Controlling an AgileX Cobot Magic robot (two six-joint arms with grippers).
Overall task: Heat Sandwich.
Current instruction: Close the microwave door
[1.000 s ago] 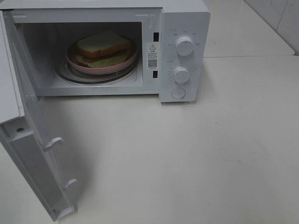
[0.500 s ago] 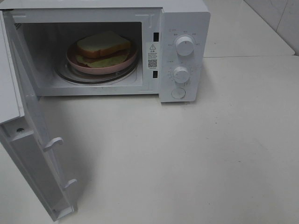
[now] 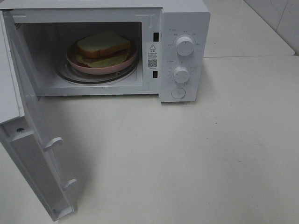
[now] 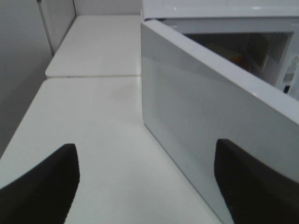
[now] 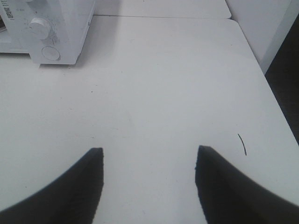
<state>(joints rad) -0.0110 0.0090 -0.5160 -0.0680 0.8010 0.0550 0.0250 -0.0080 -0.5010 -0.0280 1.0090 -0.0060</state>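
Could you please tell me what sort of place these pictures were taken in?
Probably a kitchen, or a mock-up of one: a white microwave stands open on a pale countertop, with the sandwich on a pink plate inside it, and a tiled wall shows in the far corner.

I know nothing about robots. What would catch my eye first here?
A white microwave stands at the back of the table, its door swung wide open to the left. Inside, a sandwich sits on a pink plate. The robot's two hands are open and empty: the left hand near the door, the right hand over the table.
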